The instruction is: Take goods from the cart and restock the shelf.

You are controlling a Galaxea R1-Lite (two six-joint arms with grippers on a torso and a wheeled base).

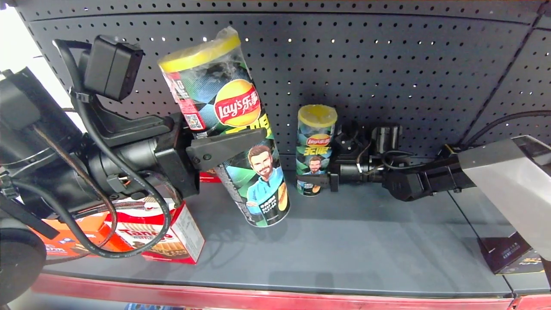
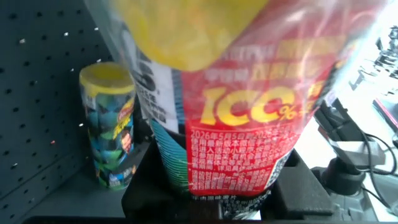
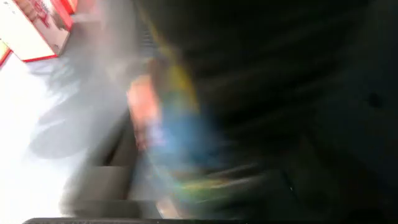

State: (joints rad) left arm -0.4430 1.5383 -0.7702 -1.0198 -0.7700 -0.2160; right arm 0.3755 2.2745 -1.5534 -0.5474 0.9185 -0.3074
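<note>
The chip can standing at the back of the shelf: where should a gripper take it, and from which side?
Take the upright can around its lower body, sideways from the robot's right: the pegboard stands close behind it, and the tilted can in the left gripper crowds its left. The right gripper is at that spot.

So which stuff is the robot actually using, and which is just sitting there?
Using: tilted chips can in left gripper; upright chips can that the right gripper is closing on; shelf.
Just sitting: red-and-white wafer box, orange box, dark box.
</note>
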